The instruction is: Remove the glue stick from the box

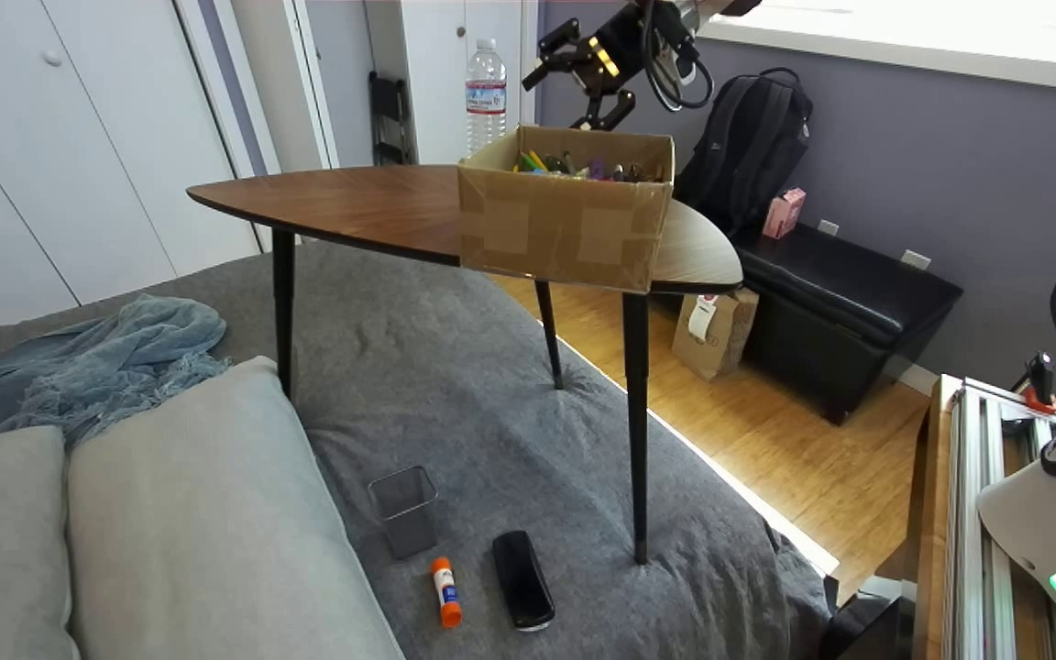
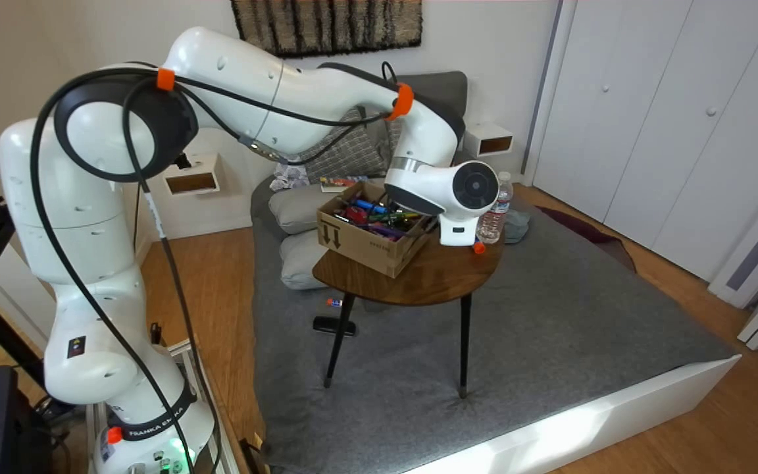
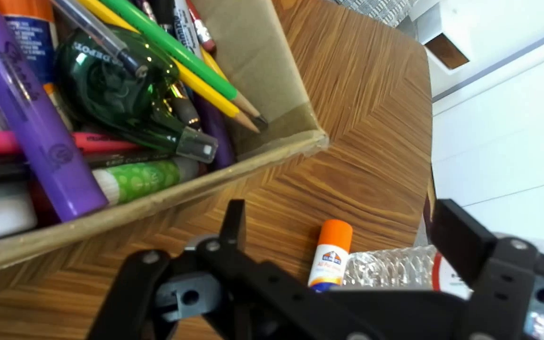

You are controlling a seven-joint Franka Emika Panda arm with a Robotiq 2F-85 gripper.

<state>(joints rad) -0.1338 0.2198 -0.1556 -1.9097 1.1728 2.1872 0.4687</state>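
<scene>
The cardboard box point(image 1: 565, 225) stands on the wooden table and is full of pens and markers; it also shows in an exterior view point(image 2: 366, 247) and the wrist view point(image 3: 265, 61). A glue stick point(image 3: 331, 255) with an orange cap lies on the table outside the box, beside the bottle. Its orange end shows in an exterior view point(image 2: 479, 248). Another orange-capped glue stick point(image 3: 30, 35) is inside the box. One more glue stick point(image 1: 445, 593) lies on the bed. My gripper point(image 3: 340, 212) is open and empty above the table, also in an exterior view point(image 1: 560, 99). The table glue stick shows between its fingers.
A clear water bottle point(image 1: 486, 96) stands upright on the table point(image 1: 335, 206) close to the glue stick. A mesh cup point(image 1: 404, 513) and a black case point(image 1: 522, 579) are on the grey bed. The box wall is close beside the gripper in the wrist view.
</scene>
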